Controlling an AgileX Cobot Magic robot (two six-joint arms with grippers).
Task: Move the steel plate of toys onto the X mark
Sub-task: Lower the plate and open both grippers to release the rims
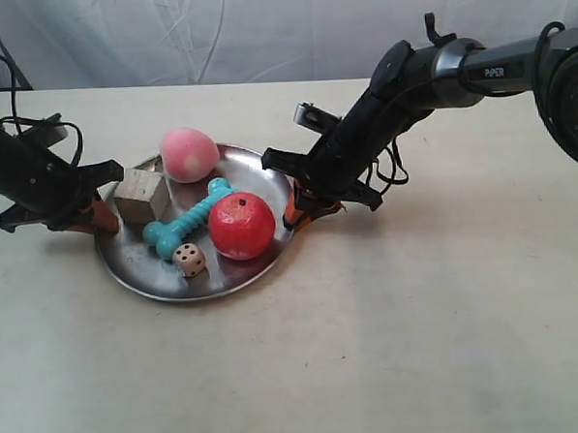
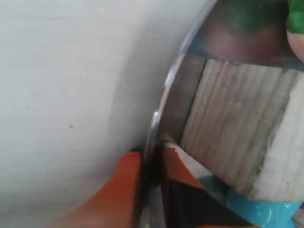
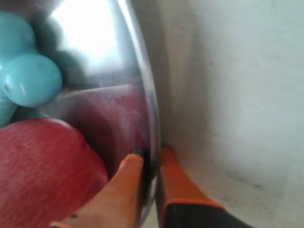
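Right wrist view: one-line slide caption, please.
Right tool clamps the rim of the shiny round steel plate, beside a red apple toy.

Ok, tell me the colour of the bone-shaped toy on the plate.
Teal. The bone on the plate shows best in the exterior view.

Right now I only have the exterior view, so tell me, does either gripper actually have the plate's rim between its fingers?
Observer: Yes. The left gripper has its orange fingers either side of the steel plate rim, shut on it.
Operator: And the right one?
Observer: The right gripper pinches the rim the same way, next to the red apple.
Operator: What's by the left grip?
Observer: The wooden cube, just inside the rim.
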